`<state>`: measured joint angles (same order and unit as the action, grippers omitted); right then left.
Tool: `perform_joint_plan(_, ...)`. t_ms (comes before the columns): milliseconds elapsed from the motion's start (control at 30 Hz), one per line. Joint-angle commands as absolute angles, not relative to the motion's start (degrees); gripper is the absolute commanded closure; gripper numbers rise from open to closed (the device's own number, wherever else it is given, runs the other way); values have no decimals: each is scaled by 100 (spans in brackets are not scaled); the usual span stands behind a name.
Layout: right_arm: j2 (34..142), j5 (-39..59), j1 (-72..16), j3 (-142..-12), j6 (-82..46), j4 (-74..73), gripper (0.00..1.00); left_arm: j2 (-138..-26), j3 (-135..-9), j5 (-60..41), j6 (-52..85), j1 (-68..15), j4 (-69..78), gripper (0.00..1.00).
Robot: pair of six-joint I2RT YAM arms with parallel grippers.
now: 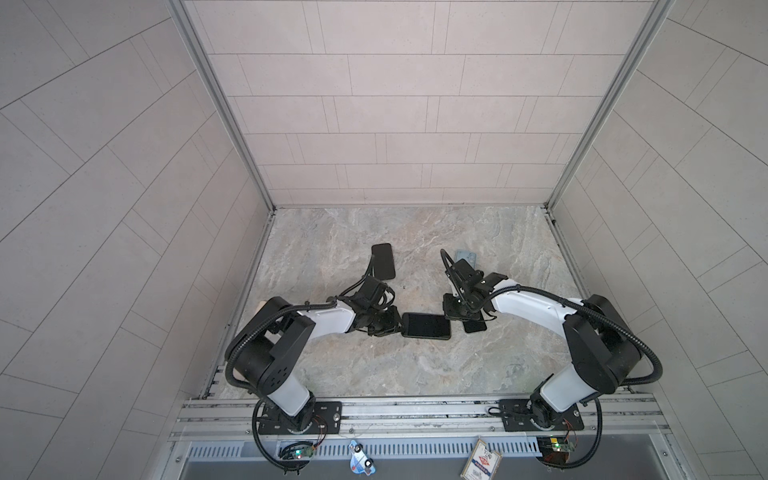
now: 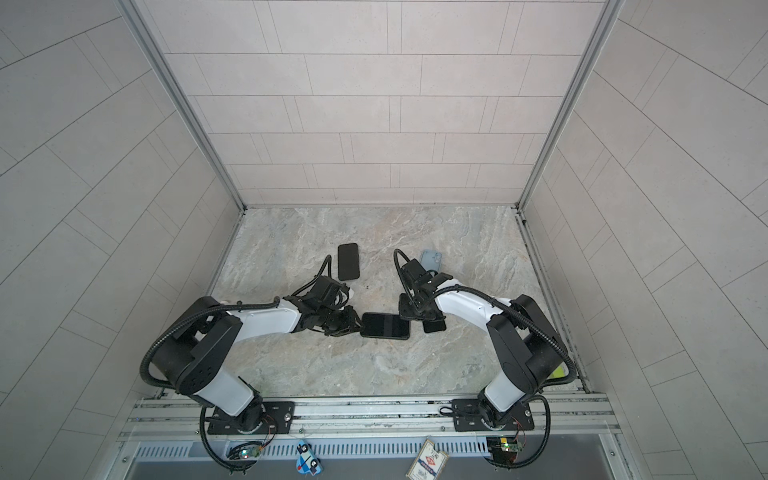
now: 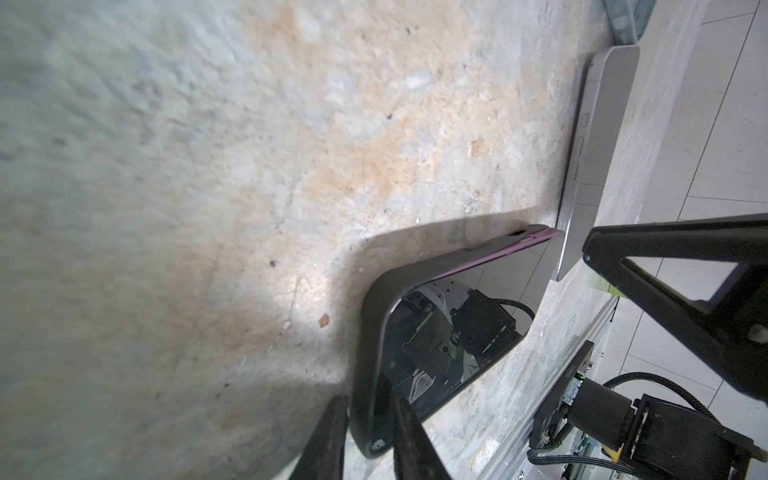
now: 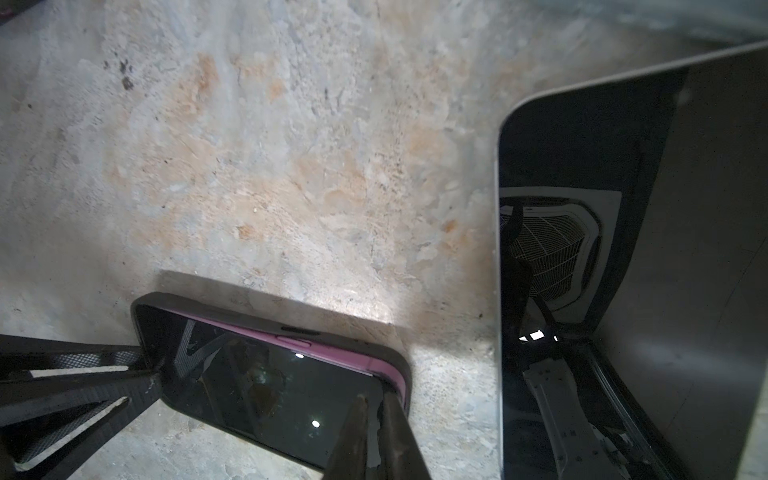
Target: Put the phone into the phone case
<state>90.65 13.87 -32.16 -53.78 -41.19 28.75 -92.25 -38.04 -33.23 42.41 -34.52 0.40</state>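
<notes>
Two ends engaged: left gripper [image 3: 370, 409] clamps the phone case [image 3: 371, 332] rim; right gripper [image 4: 374, 395], nearly closed, touches the phone [image 4: 270, 374] beneath it.

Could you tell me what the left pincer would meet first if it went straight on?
The black case that the left pincer grips, phone inside; past that, probably the right pincer at its far end.

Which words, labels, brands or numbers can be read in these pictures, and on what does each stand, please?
No text can be read anywhere.
The printed card, at the near edge in both top views: red-and-blue print, too small to read.
The phone and black phone case: no markings show.
</notes>
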Motion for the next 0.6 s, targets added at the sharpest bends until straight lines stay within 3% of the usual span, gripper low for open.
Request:
perform_joint_plan(0,9105,1270,-3180,-5349,-4042,2982,87,-9135,-3902,-3250,4183,-3487,-176,73)
perform_joint_plan(567,9380,1213,-3127,-5462,-3898,3023,88,-9115,-3895,-3241,4184,-3481,-203,73)
